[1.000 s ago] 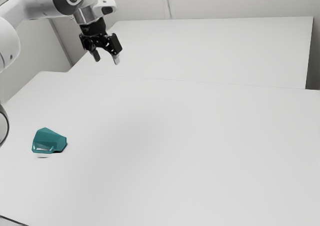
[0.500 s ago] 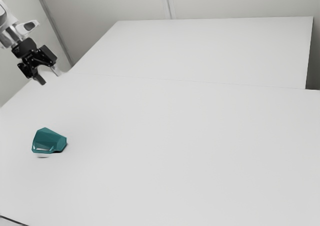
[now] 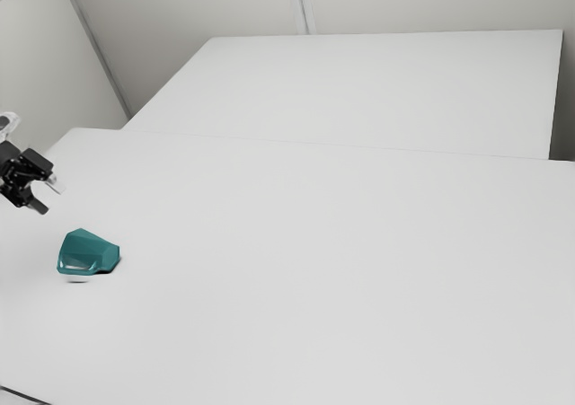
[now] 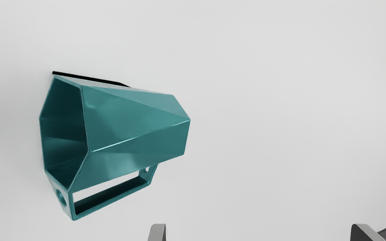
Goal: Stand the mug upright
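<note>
My black gripper (image 3: 48,198) hangs above the table near the exterior view's left edge, short of the mug and higher than it. A teal faceted mug (image 3: 88,251) lies on its side on the white table. In the wrist view the gripper (image 4: 258,231) is open, its fingertips wide apart with nothing between them. There the mug (image 4: 132,124) shows its open mouth at one end, its narrower base at the other and its angular handle along the side nearer the fingers. Fingers and mug do not touch.
The white table (image 3: 314,270) stretches across the exterior view, with another white surface (image 3: 359,91) behind it against pale walls. A thin dark line (image 3: 25,395) crosses the exterior view's lower left corner.
My gripper has swung from the exterior view's upper middle-left toward its left edge and come lower, nearer the mug. The mug has stayed put.
</note>
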Robot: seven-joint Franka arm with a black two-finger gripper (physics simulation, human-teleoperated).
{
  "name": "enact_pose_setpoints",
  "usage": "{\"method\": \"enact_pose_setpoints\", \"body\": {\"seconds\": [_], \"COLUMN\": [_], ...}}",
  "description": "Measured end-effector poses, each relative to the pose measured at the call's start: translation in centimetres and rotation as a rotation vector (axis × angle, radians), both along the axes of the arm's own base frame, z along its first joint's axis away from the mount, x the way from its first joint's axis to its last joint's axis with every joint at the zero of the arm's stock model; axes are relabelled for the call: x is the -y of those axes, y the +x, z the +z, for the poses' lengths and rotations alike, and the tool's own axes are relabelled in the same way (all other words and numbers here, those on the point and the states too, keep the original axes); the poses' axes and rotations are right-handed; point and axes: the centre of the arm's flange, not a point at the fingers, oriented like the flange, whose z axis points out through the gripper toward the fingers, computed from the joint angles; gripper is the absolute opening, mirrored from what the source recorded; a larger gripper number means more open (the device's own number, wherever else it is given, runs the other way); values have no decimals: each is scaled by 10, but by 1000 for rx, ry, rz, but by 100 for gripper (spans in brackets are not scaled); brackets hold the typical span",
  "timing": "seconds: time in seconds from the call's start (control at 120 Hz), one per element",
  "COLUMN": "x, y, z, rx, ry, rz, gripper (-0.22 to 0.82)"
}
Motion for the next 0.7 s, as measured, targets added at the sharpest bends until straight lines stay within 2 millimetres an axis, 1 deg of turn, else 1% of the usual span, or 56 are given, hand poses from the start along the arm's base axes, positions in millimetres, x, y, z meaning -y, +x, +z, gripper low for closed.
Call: {"method": "enact_pose_setpoints", "body": {"seconds": [0.033,0.15,0.225,0.392,0.533,0.7], "x": [-5,-31,-40,-44,-49,-39], "y": [-1,-10,-8,1,1,3], "z": [-8,-36,-52,-78,-105,-125], "rx": [2,12,28,83,113,142], "ry": [-5,-24,-34,-56,-89,-134], "rz": [-4,7,4,2,21,20], "gripper": [60,60,60,60,60,60]}}
